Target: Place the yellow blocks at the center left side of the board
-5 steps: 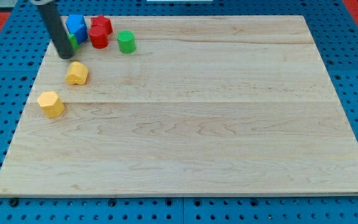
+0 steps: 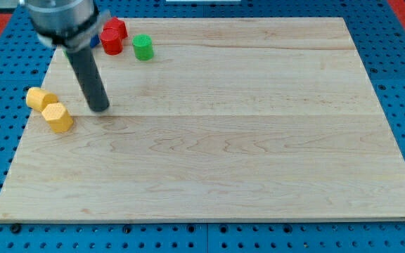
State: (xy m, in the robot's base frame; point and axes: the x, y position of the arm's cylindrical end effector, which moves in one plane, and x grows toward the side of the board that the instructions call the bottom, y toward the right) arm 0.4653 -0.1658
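Two yellow blocks lie at the board's left edge, about mid-height. A yellow heart-like block (image 2: 40, 98) sits right at the edge. A yellow hexagonal block (image 2: 58, 117) touches it on its lower right. My tip (image 2: 100, 107) rests on the board just right of both, about a block's width away from the hexagonal one. The rod rises up and to the left from there.
Two red blocks (image 2: 112, 36) and a green cylinder (image 2: 143, 47) stand near the board's top left. A blue block (image 2: 94, 41) shows partly behind the rod. The wooden board (image 2: 259, 140) lies on a blue pegboard.
My tip has moved down and right from the top-left cluster. The heart-like yellow block has shifted left and down to the board's edge, against the hexagonal one. The arm's body has entered the view.
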